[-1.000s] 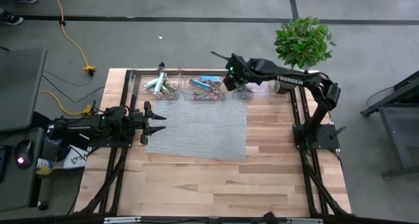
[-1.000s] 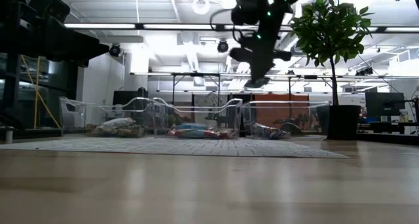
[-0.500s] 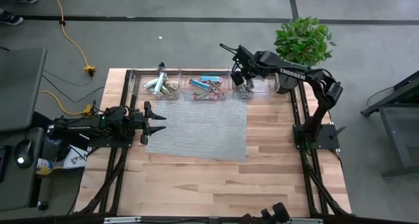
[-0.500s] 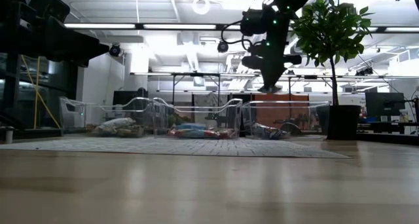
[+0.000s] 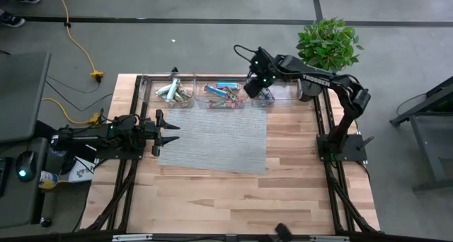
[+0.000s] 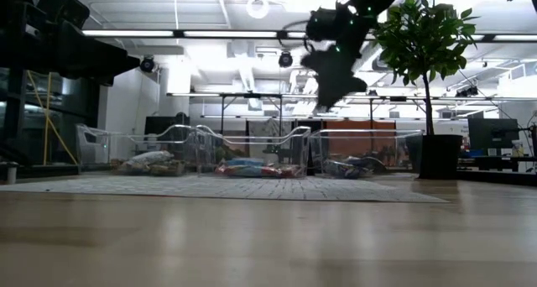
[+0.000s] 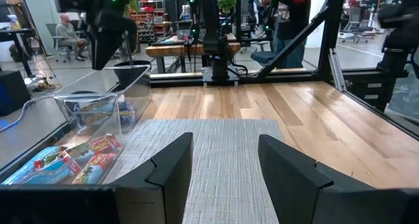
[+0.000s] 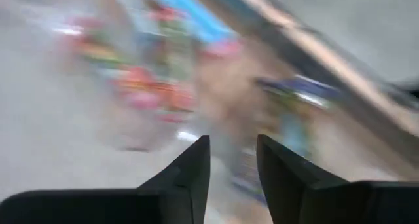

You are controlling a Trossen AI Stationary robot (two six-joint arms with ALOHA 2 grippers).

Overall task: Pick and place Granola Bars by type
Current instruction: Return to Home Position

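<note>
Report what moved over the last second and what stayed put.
The right gripper dipped toward the right transparent bin, then rose and tilted above it. Its fingers are open and hold nothing. The left gripper stayed open at the left side of the table, and one granola bar went from the right gripper into the right bin while the others stayed in their bins.

We count three transparent bins in one row along the 12 o'clock edge of the one table (image 5: pixel 283 192): a left bin (image 5: pixel 150 88), a middle bin (image 5: pixel 200 93) and a right bin (image 5: pixel 289 93). With them we count one grey mat (image 5: pixel 212 139) at the middle and one potted plant (image 5: pixel 327 44) out at 1 o'clock. We count two end effectors of two fingers each, the left end effector (image 5: pixel 172 135) at 9 o'clock and the right end effector (image 5: pixel 252 86) at 12 o'clock. The Granola Bars (image 5: pixel 225 95) lie heaped in four wrapper colours, too piled for us to count singly.
</note>
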